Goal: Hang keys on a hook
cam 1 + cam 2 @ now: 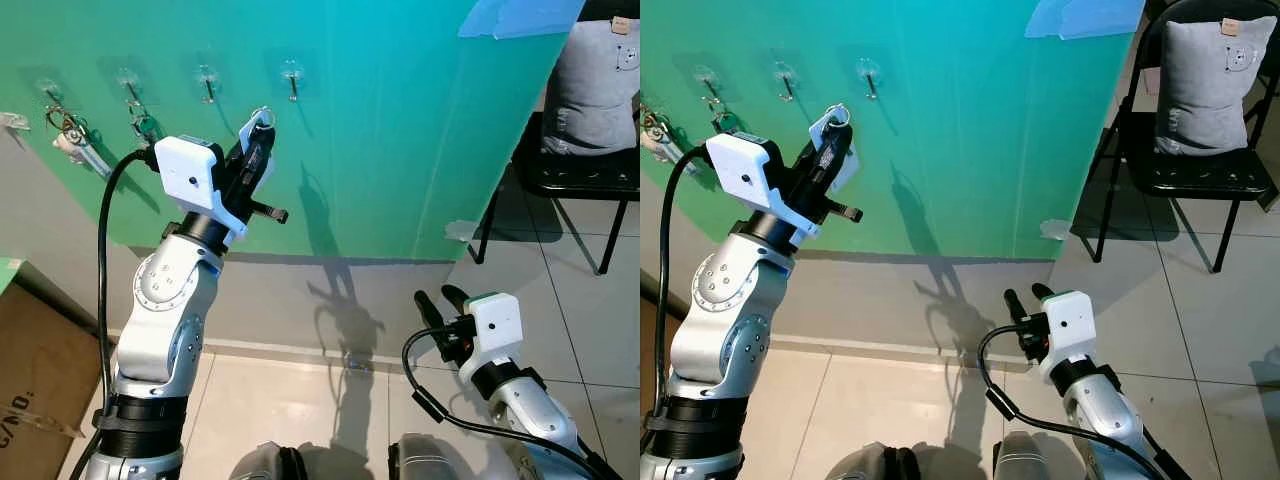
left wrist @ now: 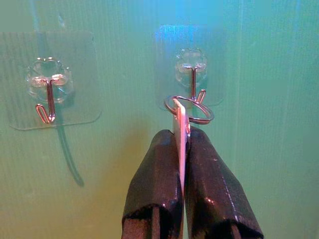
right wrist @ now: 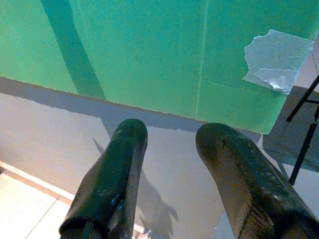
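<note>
The left gripper (image 2: 182, 144), fingers pinching the key tag (image 2: 180, 124) edge-on, is holding its ring (image 2: 189, 108) just below the hook (image 2: 193, 88) at upper centre.

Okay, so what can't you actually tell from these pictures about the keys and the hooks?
- Left wrist view: the left hand hides most of the white tag, so any key below it is unseen.
- Whether the key ring is over the hook or only in front of it.
- Left eye view: the items on the two left hooks are too small to name.
</note>
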Controlling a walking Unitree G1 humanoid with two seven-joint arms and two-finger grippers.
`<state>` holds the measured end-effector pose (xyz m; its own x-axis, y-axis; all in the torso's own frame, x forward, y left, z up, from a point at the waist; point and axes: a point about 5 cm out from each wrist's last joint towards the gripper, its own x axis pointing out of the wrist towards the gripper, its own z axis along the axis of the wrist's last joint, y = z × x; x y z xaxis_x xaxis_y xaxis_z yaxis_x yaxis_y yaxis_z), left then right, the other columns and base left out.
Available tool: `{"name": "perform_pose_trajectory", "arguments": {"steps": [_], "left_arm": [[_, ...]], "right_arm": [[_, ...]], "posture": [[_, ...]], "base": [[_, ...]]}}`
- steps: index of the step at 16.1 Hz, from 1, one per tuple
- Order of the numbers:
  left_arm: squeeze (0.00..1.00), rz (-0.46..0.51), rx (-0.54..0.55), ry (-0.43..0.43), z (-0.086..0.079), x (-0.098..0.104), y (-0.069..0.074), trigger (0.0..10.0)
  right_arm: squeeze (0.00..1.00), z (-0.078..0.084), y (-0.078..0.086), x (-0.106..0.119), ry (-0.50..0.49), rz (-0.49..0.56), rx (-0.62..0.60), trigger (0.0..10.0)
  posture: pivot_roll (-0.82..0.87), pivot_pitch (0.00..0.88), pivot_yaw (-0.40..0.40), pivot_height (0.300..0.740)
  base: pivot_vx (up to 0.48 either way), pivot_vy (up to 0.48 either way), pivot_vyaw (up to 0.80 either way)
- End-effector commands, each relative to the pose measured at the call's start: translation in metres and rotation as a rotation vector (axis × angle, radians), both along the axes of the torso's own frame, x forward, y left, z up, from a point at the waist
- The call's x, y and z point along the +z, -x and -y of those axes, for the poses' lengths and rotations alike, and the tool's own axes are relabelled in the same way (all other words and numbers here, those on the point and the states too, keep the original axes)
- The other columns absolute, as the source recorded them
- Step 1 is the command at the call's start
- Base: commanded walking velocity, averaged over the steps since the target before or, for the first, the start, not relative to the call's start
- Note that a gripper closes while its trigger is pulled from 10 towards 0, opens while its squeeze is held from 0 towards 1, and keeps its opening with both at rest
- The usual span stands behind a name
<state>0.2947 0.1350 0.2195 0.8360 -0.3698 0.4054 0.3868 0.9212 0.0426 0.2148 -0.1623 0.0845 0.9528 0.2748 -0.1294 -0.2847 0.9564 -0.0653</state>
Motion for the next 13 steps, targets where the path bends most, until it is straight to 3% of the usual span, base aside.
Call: {"name": "perform_pose_trajectory", "arguments": {"steps": [1, 4, 5, 6, 10, 13], "left_arm": [[0.00, 0.020, 0.000, -0.017, 0.000, 0.004, 0.000, 0.0], [0.00, 0.020, 0.000, -0.017, 0.000, 0.004, 0.000, 0.0], [0.00, 0.054, 0.087, -0.153, 0.006, 0.006, -0.018, 0.0], [0.00, 0.063, 0.114, -0.222, 0.009, 0.004, -0.026, 0.0], [0.00, 0.060, 0.133, -0.233, 0.005, 0.002, -0.030, 0.0], [0.00, 0.124, 0.152, -0.223, 0.007, 0.012, -0.031, 0.0]], "right_arm": [[0.00, -0.002, 0.002, -0.004, -0.005, -0.016, 0.006, 10.0], [0.00, -0.002, 0.002, -0.004, -0.005, -0.016, 0.006, 10.0], [0.00, -0.006, 0.006, -0.005, -0.018, -0.021, -0.001, 10.0], [0.00, -0.008, 0.008, -0.004, -0.024, -0.023, -0.003, 10.0], [0.00, -0.009, 0.006, -0.004, -0.024, -0.020, 0.004, 10.0], [0.00, -0.009, 0.006, -0.004, -0.023, -0.021, 0.005, 10.0]], "posture": [[-0.34, 0.110, 0.116, 0.716], [-0.34, 0.110, 0.116, 0.716], [-0.35, 0.120, 0.139, 0.716], [-0.35, 0.119, 0.138, 0.716], [-0.35, 0.115, 0.138, 0.716], [-0.35, 0.116, 0.138, 0.716]], "base": [[0.000, 0.000, 0.00], [0.000, 0.000, 0.00], [0.000, 0.000, 0.00], [0.000, 0.000, 0.00], [0.000, 0.000, 0.00], [0.000, 0.000, 0.00]]}}
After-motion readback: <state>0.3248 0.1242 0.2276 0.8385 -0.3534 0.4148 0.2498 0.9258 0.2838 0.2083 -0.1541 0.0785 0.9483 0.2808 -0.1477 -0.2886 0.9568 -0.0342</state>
